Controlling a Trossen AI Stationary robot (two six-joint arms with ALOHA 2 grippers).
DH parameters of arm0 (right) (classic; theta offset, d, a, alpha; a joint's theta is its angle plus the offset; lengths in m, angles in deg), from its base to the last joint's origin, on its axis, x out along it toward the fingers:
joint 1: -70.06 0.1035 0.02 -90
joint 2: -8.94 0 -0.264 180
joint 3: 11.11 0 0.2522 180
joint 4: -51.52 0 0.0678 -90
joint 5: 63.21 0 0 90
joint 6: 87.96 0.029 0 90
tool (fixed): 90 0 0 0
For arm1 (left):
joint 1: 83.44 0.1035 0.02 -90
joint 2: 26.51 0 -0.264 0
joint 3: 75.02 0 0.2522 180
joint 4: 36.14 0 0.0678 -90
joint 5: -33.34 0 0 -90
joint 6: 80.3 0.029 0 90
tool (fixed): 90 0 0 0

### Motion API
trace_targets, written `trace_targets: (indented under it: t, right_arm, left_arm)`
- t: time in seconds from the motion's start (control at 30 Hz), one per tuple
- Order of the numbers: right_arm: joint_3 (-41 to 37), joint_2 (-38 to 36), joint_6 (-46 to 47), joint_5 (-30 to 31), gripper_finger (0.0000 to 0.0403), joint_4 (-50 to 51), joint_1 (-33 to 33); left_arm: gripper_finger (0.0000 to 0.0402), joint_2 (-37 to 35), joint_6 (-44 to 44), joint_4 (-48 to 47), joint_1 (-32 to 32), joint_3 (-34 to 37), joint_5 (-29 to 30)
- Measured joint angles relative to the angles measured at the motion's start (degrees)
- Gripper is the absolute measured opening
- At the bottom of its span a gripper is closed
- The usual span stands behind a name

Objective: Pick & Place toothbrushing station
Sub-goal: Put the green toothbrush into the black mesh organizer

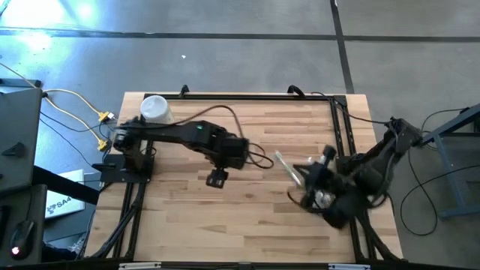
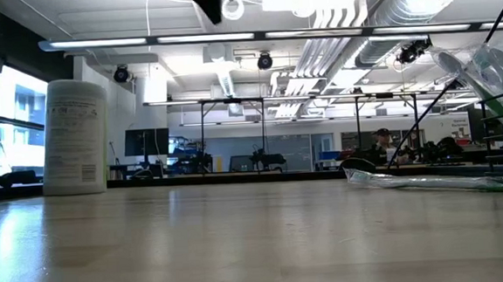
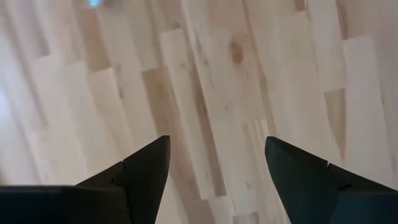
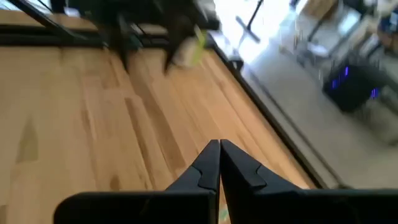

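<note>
The left gripper [image 3: 216, 180] sits closest to its wrist camera, its jaws wide apart with only bare wood planks between them. They grip nothing. From above, this left gripper [image 1: 217, 178] hangs over the middle of the tabletop [image 1: 225, 217], at the end of an arm that reaches out from the side where a white canister [image 1: 156, 109] stands near the far corner.

The right gripper [image 4: 219, 163] has its jaws pressed together, tip against tip, with nothing caught between them, and it points across the wood toward the tabletop's black edge frame. In the high view the right gripper [image 1: 324, 196] is high over the tabletop's right side, well apart from the canister.

A clear toothbrush [image 1: 287, 169] lies flat on the wood below the right gripper, on the side toward the canister. The low view shows the toothbrush [image 2: 429, 181] lying on the surface to the right, far from the canister [image 2: 74, 136], which stands upright at the left. Behind the lying toothbrush, more clear brushes [image 2: 470, 71] lean upright at the picture's right edge; what holds them I cannot tell.
</note>
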Motion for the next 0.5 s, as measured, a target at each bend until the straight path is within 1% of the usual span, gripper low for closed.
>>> trace_targets:
  t: [0.1,0.2,0.27,0.37,0.5]
  right_arm:
    - [0.4,-1.1,-1.3,-5.6,0.0007,0.1,-6.3]
    - [0.3,-1.9,-1.3,-10.1,0.0033,0.6,-12.1]
    - [0.3,-2.1,-1.5,-12.0,0.0063,0.7,-15.9]
    - [0.3,-2.0,-4.0,-16.2,0.0124,0.3,-21.7]
    - [0.3,-1.3,-7.7,-27.1,0.0204,-3.1,-30.8]
  left_arm:
    - [0.0260,-6.3,-1.9,3.6,0.0,5.9,3.3]
    - [0.0260,-14.9,-2.4,11.9,0.0,15.4,5.5]
    - [0.0260,-21.1,-2.4,19.2,0.0,23.2,5.5]
    - [0.0260,-28.1,-2.4,28.8,0.0,34.6,5.6]
    - [0.0260,-34.2,-1.0,40.4,0.0,47.5,5.6]
